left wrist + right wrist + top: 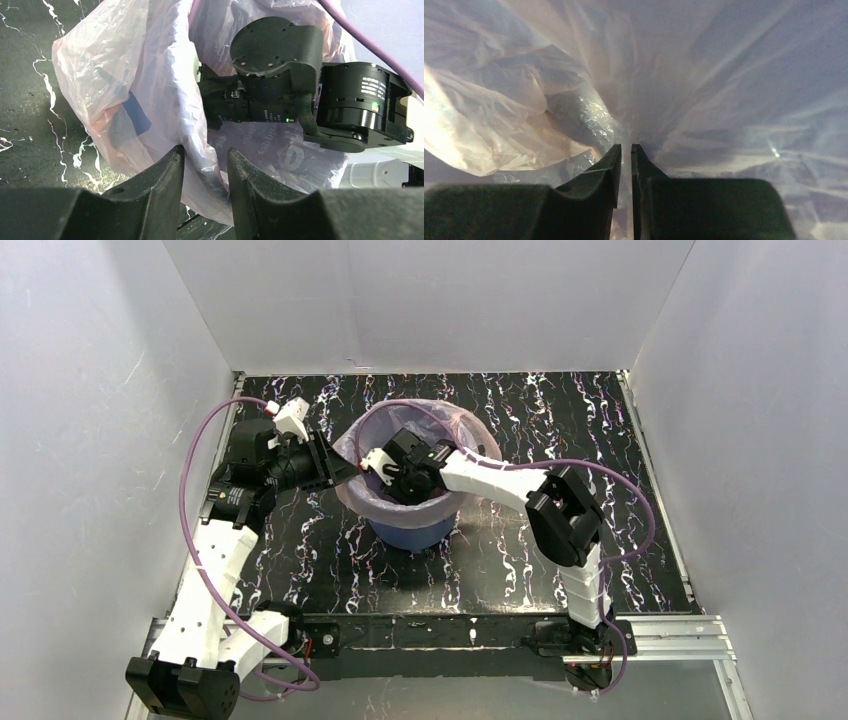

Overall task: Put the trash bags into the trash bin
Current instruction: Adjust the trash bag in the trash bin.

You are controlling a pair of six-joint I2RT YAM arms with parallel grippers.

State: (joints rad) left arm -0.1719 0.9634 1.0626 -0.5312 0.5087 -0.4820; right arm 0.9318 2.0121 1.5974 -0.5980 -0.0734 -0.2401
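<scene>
The blue trash bin (410,532) stands at the middle of the table, lined with the pale-pink trash bag (470,430), whose film is folded out over the rim. My left gripper (350,472) is at the bin's left rim. In the left wrist view it (206,152) is open, with a loose fold of the bag (100,65) lying between its jaws; blue of the bin (136,112) shows through the film. My right gripper (385,485) reaches down inside the bin. In the right wrist view it (625,148) is shut on a thin sheet of the bag (724,75), which fills the frame.
The black marbled tabletop (600,430) is walled in by white panels on three sides. Purple cables (195,470) loop off both arms. My right arm's wrist (280,85) hangs just beyond the left fingers, over the bin's mouth.
</scene>
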